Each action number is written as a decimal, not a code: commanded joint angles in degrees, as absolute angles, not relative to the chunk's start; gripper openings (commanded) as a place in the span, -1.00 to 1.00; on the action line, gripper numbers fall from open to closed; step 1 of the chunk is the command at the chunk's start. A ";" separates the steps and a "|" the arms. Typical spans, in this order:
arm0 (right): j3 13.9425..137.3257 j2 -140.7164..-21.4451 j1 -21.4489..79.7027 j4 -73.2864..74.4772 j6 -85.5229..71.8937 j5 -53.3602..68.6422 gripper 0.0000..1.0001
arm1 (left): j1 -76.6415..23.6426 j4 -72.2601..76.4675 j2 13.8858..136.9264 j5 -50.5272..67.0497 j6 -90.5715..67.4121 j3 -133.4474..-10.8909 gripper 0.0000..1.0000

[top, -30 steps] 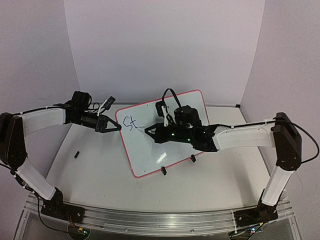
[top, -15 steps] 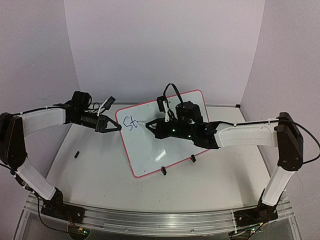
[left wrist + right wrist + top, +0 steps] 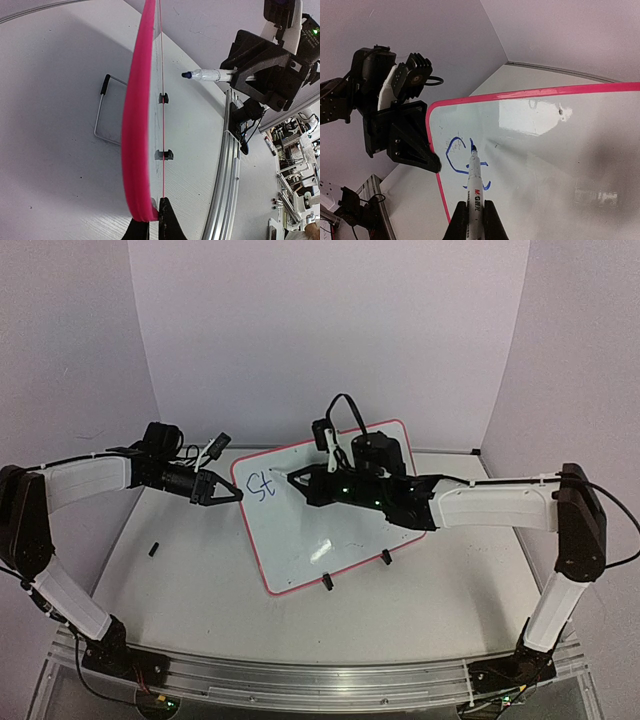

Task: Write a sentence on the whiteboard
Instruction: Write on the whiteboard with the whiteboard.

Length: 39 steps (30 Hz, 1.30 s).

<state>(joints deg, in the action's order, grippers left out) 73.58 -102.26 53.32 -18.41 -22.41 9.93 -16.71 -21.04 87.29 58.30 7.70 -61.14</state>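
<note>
Presently, we find the large white rectangular pink-rimmed whiteboard (image 3: 300, 540) propped tilted on the white desk (image 3: 200, 580) on 2 black clip feet (image 3: 327, 582). The left hand (image 3: 232, 497) is clenched on its rim; the right hand (image 3: 297, 479) grasps a white blue-tipped marker (image 3: 474, 182) beside the blue lettering "St" (image 3: 262, 486). We judge the board light, stiff, slick-faced: steady it by the rim.

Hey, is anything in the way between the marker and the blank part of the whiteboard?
Nothing visible. The marker in the right gripper hovers just off the whiteboard beside the blue lettering; the surface beyond is unmarked.
</note>
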 commanded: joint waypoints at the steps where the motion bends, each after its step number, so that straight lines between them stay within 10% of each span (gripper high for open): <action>1: 75.86 -103.60 53.11 -19.30 -22.08 9.46 -1.00 | -16.87 -20.30 85.74 56.03 11.81 -63.29 -1.00; 39: 69.46 -101.31 52.85 -16.35 -24.90 6.72 -1.00 | -16.88 -20.39 85.27 56.10 11.91 -63.37 -1.00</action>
